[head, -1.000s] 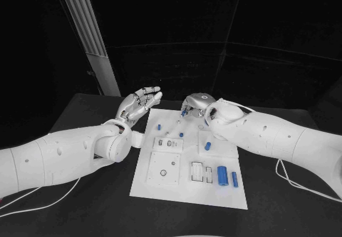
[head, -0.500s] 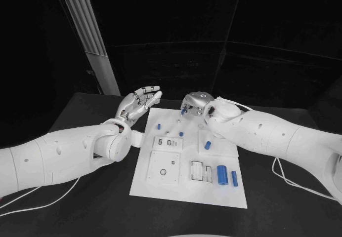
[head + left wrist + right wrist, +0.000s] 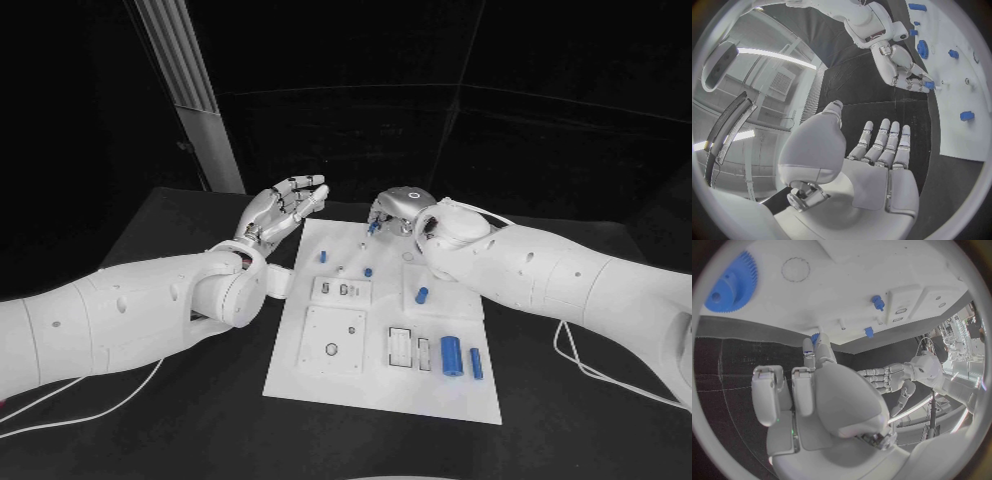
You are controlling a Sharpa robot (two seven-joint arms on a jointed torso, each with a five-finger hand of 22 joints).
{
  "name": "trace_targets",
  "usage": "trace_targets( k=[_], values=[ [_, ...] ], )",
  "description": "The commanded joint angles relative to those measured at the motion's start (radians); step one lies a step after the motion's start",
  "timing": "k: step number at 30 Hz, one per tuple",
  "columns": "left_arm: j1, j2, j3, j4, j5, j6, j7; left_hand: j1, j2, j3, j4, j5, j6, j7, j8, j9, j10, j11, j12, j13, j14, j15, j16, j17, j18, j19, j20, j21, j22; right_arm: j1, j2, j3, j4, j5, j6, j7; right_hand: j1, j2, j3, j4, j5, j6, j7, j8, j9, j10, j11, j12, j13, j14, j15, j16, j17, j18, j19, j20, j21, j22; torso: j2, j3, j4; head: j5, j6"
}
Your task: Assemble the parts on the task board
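Two hands hover at the far end of the board. The right hand hangs over the far edge with its fingertips pinched on a small blue part, held just above the white surface near a thin peg standing there; the other fingers are curled back toward the palm. The left hand is raised off the board's far left corner, fingers straight and a little apart, palm bare, holding nothing. Farther in from the pinched part, two small blue parts stand on the board, and a longer blue piece lies beside the right forearm. Near the right edge toward the near end lie a thick blue cylinder and a thinner one, side by side next to two rectangular slots. A blue gear lies flat on the board, seen from the right wrist. The right forearm covers part of the board's far right side, and the pinched part's shape is too small to make out.
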Motion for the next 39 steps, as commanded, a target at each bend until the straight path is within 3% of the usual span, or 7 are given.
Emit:
trace_targets(
  k=[1, 7, 20, 39],
  values=[
    [0.002, 0.002, 0.001, -0.002, -0.007, 0.013, 0.318, 0.001, 0.007, 0.005, -0.001, -0.001, -0.008, 0.156, 0.003, -0.001, -0.009, 0.0, 0.004, 0.0, -0.002, 0.003, 0.004, 0.0, 0.014, -0.008, 0.0, -0.006, -0.001, 0.002, -0.002, 0.001, 0.004, -0.005, 0.002, 0.004, 0.009, -0.003, 0.001, 0.004, 0.003, 0.004, 0.0, 0.001, 0.002, 0.009, 0.001, -0.003, 0.0, 0.084, 0.007, 0.003, 0.129, -0.007, 0.105, -0.004, 0.003, 0.263, 0.002, -0.0008, 0.0017, 0.001, -0.002],
    [0.002, 0.001, 0.001, -0.004, -0.007, 0.013, 0.317, 0.001, 0.007, 0.005, -0.001, -0.001, -0.008, 0.156, 0.003, -0.001, -0.009, 0.0, 0.004, 0.0, -0.002, 0.003, 0.004, 0.0, 0.014, -0.008, 0.0, -0.006, -0.001, 0.002, -0.004, 0.001, 0.009, 0.003, 0.009, 0.012, 0.008, -0.004, -0.001, 0.007, 0.003, 0.004, 0.0, -0.001, 0.002, 0.009, 0.001, -0.007, 0.0, 0.084, 0.007, 0.003, 0.129, -0.007, 0.105, -0.004, 0.003, 0.263, 0.002, -0.0009, 0.0007, 0.003, -0.006],
    [0.002, 0.003, 0.001, -0.003, -0.007, 0.014, 0.316, 0.001, 0.007, 0.005, -0.001, -0.001, -0.008, 0.156, 0.003, -0.001, -0.009, 0.0, 0.004, 0.0, -0.002, 0.003, 0.004, 0.0, 0.014, -0.008, 0.0, -0.006, -0.001, 0.002, 0.012, 0.001, -0.009, 0.008, 0.014, 0.006, 0.008, -0.004, -0.001, 0.008, 0.003, 0.004, 0.0, -0.002, 0.001, 0.01, 0.001, -0.008, 0.0, 0.084, 0.006, 0.003, 0.13, -0.007, 0.105, -0.003, 0.003, 0.263, 0.003, -0.0018, 0.0025, -0.002, 0.001],
    [0.002, 0.003, 0.001, -0.003, -0.007, 0.012, 0.312, 0.002, 0.009, 0.005, -0.002, -0.001, -0.01, 0.156, 0.005, -0.002, -0.011, 0.0, 0.005, -0.001, -0.002, 0.003, 0.005, 0.0, 0.014, -0.009, 0.0, -0.005, -0.001, 0.002, 0.025, 0.001, -0.022, 0.008, 0.031, 0.006, 0.008, -0.006, -0.004, 0.013, 0.003, -0.001, 0.001, -0.01, 0.0, 0.007, 0.002, -0.021, 0.0, 0.083, 0.007, 0.003, 0.128, -0.007, 0.105, -0.003, 0.003, 0.263, 0.003, -0.0026, 0.0006, 0.001, -0.002]
  ],
)
